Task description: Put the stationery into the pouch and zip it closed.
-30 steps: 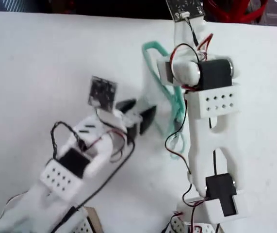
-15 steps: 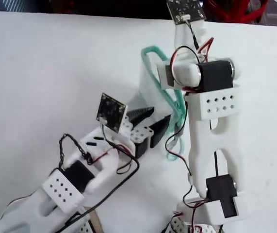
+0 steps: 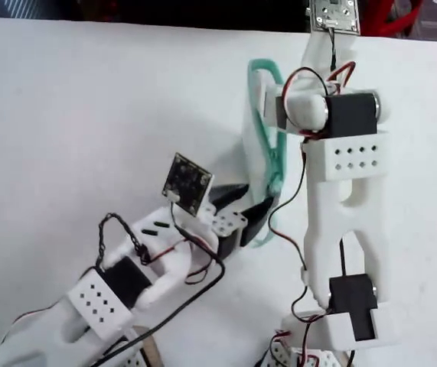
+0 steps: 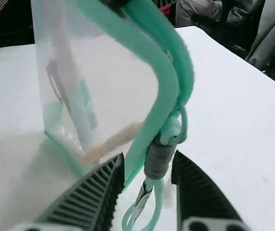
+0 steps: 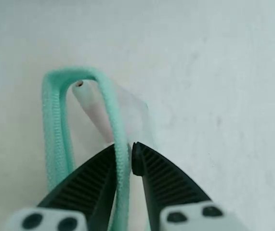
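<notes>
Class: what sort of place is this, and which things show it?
Probably a robotics lab or hobby workbench: a small left arm and right arm side by side, a plain white table, a clear pouch as practice piece.

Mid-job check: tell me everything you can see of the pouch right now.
The pouch is clear plastic edged with a mint-green zipper band. It stands upright on the table, mouth open, stationery inside. The right tool is shut on its green edge. Its grey zipper pull hangs between the jaws of the open left tool, not visibly gripped.
</notes>
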`<action>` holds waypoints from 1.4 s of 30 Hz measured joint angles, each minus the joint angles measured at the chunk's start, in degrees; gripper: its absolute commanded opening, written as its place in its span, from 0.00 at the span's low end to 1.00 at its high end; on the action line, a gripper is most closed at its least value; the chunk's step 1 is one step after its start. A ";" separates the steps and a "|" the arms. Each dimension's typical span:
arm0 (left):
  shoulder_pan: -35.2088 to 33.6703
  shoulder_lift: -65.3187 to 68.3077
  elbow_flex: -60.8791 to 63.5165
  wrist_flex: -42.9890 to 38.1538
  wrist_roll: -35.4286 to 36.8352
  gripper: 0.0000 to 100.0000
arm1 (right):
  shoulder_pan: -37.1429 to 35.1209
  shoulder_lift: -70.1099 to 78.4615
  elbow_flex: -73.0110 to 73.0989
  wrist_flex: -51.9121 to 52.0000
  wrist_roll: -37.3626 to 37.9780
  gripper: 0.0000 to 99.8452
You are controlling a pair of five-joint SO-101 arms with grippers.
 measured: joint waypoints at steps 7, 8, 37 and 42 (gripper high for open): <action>-8.79 0.00 0.79 -0.35 -0.35 0.17 | -0.18 0.00 0.00 0.88 -1.32 0.02; -9.76 0.00 1.85 -0.35 -0.26 0.17 | -0.18 0.00 0.00 1.05 -1.32 0.02; -1.23 25.67 -2.64 -14.86 -4.66 0.11 | 0.53 0.00 0.00 2.64 -10.64 0.06; -1.14 25.67 -2.64 -19.08 -4.66 0.11 | 0.35 0.00 0.00 2.90 -10.73 0.06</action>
